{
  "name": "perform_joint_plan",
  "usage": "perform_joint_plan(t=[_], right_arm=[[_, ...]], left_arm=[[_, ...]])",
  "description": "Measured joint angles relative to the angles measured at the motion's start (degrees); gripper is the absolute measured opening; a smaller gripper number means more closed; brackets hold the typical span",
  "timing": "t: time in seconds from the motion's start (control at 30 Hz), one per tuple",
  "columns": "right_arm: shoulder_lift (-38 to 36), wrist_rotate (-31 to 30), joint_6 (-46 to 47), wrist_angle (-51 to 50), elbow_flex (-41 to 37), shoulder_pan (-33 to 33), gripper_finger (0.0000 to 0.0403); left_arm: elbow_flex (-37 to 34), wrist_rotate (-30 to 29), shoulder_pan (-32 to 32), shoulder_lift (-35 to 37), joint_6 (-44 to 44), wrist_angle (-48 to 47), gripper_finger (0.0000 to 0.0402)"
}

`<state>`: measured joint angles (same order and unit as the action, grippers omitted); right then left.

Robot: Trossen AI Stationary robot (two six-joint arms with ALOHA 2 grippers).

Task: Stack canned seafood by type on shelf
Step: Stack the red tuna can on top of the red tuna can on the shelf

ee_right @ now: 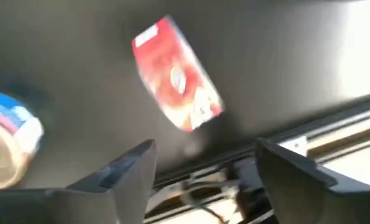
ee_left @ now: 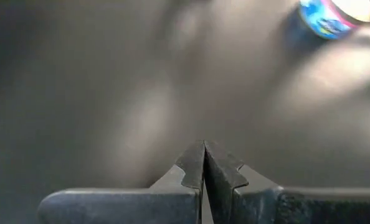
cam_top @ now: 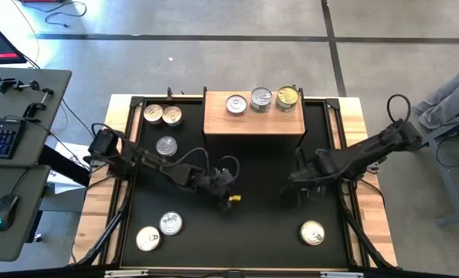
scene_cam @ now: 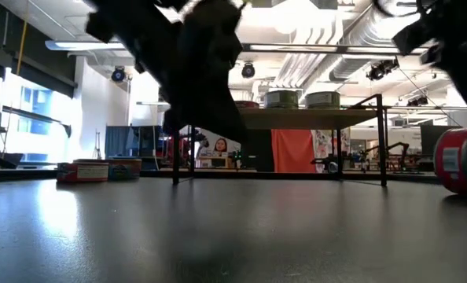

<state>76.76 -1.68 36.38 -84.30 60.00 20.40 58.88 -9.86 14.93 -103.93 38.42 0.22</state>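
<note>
The black-matted counter (cam_top: 237,232) was the biggest thing there, and at its far edge stood the wooden shelf (cam_top: 253,125), a light-brown board with a plain top on thin black legs. I counted nine tins in the overhead view. Three stood in a row along the shelf's far edge (cam_top: 261,100), two silver-lidded and one gold at the right. Two gold ones (cam_top: 162,115) sat touching each other at the far left of the counter, with a single silver tin (cam_top: 166,145) just nearer than them. Two more (cam_top: 159,231) lay at the near left, and one gold-lidded tin (cam_top: 312,232) sat alone at the near right.

The left arm reached in from the left, bent low across the middle of the counter, its end effector (cam_top: 228,193) clenched tight with nothing between the fingers (ee_left: 194,165); its wrist view showed them pressed together over bare mat, a blue-labelled tin (ee_left: 327,17) off in the distance. The right arm stretched in from the right, and its end effector (cam_top: 291,193) hung over the mat right of centre with the fingers (ee_right: 132,168) spread apart, grasping nothing.

The right wrist view showed a red-labelled tin (ee_right: 177,73) on the mat beyond those fingers, blurred, and a blue-and-white one (ee_right: 10,146) to one side. The table-level view showed a red tin (scene_cam: 461,159) on its side at the right.
</note>
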Motion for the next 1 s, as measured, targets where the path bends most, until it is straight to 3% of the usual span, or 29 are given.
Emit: perform_joint_plan(t=[0.1, 0.3, 0.47, 0.77, 0.87, 1.0], right_arm=[[0.19, -3.24, -5.03, 0.69, -1.08, -2.06, 0.0277], [0.24, 3.32, -14.94, 4.37, -5.63, -5.05, 0.028], [0.23, 5.01, -18.88, 8.4, -10.95, -5.03, 0.028], [0.25, -1.5, -18.44, 16.62, -18.48, -5.07, 0.0278], [0.23, -0.47, -18.24, 17.25, -18.6, -4.8, 0.0255], [0.23, -0.86, -14.39, 18.13, -17.12, -4.63, 0.0155]], left_arm=[[-0.01, -0.81, 2.06, -0.01, 1.61, 1.27, 0.0], [0.01, -1.02, 4.3, 0.01, 5.53, 1.54, 0.0], [0.04, -0.49, 5.54, 0.01, 6.53, 4.17, 0.0], [0.04, -2.52, 5.79, 0.01, 9.55, 9.01, 0.0], [0.18, -2.83, 5.78, 0.01, 9.51, 11.63, 0.0], [1.1, -2.72, 5.78, 1.87, 8.56, 10.5, 0.0]])
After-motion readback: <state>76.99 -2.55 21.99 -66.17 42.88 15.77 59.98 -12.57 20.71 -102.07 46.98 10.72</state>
